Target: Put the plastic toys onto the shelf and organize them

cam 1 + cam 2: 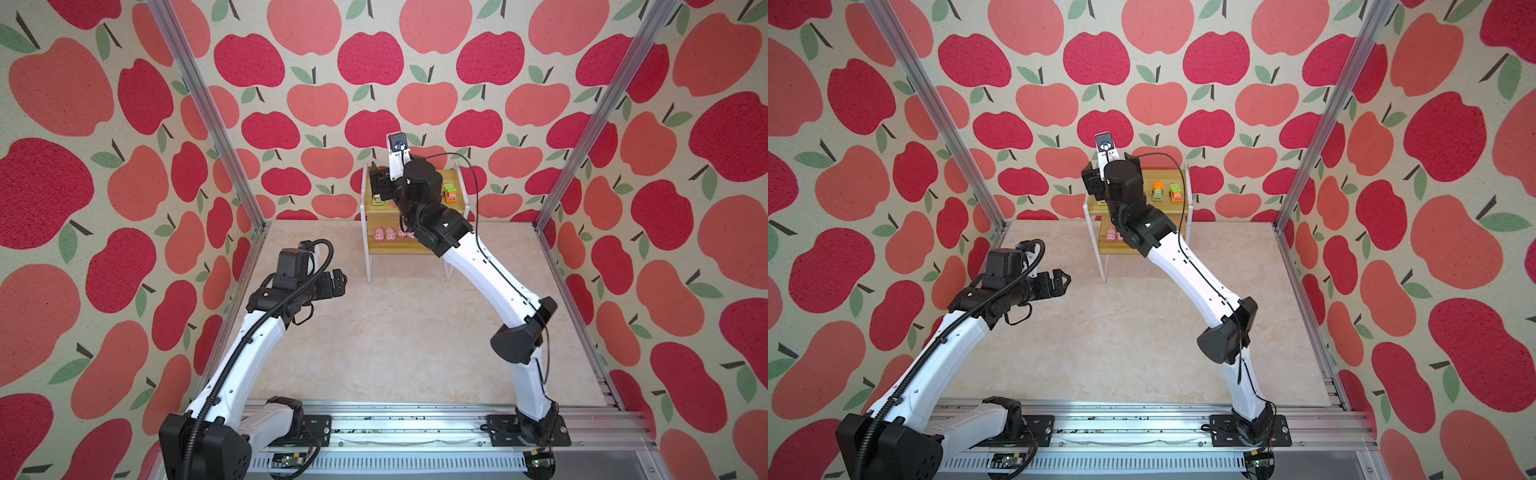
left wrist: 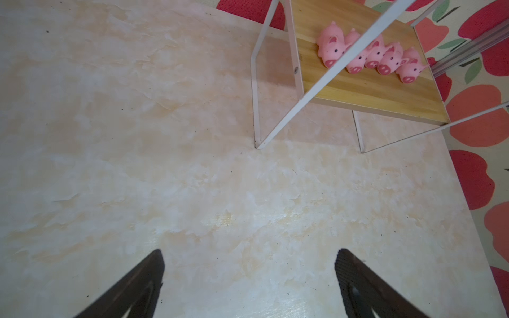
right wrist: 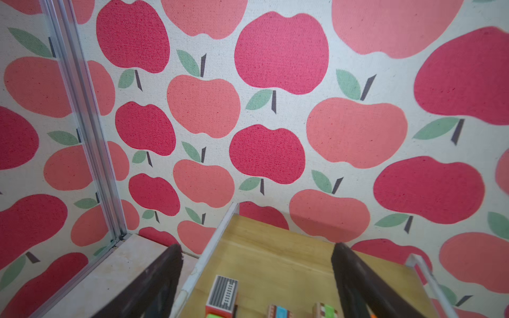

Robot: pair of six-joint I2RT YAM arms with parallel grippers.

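The shelf [image 1: 390,248] stands at the back of the table, by the wall. Several pink pigs [image 2: 371,53] sit in a row on its lower board, and a top view shows them as pigs [image 1: 384,235]. Toy trucks stand on the top board: a green one [image 1: 377,199], an orange and green one [image 1: 449,193], and two more [image 1: 1157,191] side by side. My right gripper [image 3: 257,247] hangs open over the left end of the top board. Beneath it are trucks [image 3: 223,294], untouched by either finger. My left gripper [image 2: 249,253] is open and empty over the bare table, left of the shelf.
The right arm [image 1: 490,274] reaches across the front of the shelf and hides part of both boards. Apple-patterned walls and metal posts [image 1: 208,112] close in the table on three sides. The shelf's thin white legs [image 2: 256,115] rest on the marbled tabletop [image 1: 395,332].
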